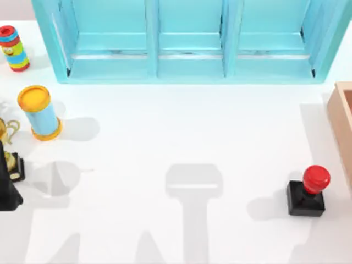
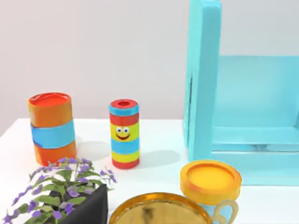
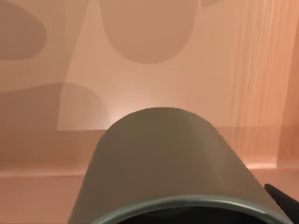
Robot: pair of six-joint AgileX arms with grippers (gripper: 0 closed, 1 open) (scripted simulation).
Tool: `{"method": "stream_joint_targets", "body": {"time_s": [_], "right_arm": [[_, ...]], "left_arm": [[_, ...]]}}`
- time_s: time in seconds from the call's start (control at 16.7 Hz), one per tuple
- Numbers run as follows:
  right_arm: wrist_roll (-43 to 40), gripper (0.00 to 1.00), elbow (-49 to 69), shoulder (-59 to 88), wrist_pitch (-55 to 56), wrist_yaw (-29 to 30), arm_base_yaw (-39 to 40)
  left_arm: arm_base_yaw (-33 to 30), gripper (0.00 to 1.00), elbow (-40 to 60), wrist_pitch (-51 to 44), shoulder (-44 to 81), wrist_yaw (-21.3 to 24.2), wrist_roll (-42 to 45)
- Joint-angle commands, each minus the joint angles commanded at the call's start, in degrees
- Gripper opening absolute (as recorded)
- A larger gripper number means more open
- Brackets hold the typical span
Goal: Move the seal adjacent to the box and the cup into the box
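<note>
1. Far left of the top view: a striped toy cylinder (image 1: 14,48) stands in the upper-left corner, the light blue cylinder (image 1: 39,113) with yellow ends below it, and a gold trophy (image 1: 7,147) at the left edge. None of these is mine to move.
2. My left arm sits parked at the lower-left edge of that view. Its wrist camera looks over an orange-and-blue can (image 2: 50,127), the smiling striped toy and a potted plant (image 2: 65,193). Whether its jaws are released or clenched I cannot tell.
3. Along the top of the frame runs the turquoise shelf unit (image 1: 190,41), well apart from the task's things.
4. Lower right of the top view: the seal (image 1: 307,191) stands upright on the white table (image 1: 165,143), near the box (image 1: 342,124) but with a strip of table between them. I judge it stiff and bottom-heavy. The glossy red knob looks slippery, so the flat sides of the black block are the better place to grip.
5. Right edge: the box shows a tan wall there.
6. My right wrist view looks down past the cup (image 3: 163,158), close beneath the camera, onto the tan wood floor of the box. So the cup is over or inside the box. It looks light, rigid and smooth, best taken across the wall near the rim. Whether my right jaws grip it or have let go I cannot tell.
</note>
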Motion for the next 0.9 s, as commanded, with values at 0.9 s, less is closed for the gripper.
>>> {"method": "stream_joint_targets", "body": {"time_s": [0.9], "right_arm": [[1.4,0.23,-11.4,2.9,14.7,0.1,1.3]], "left_arm": [[0.0,1.00,0.0,0.0,0.0,0.0,0.0]]}}
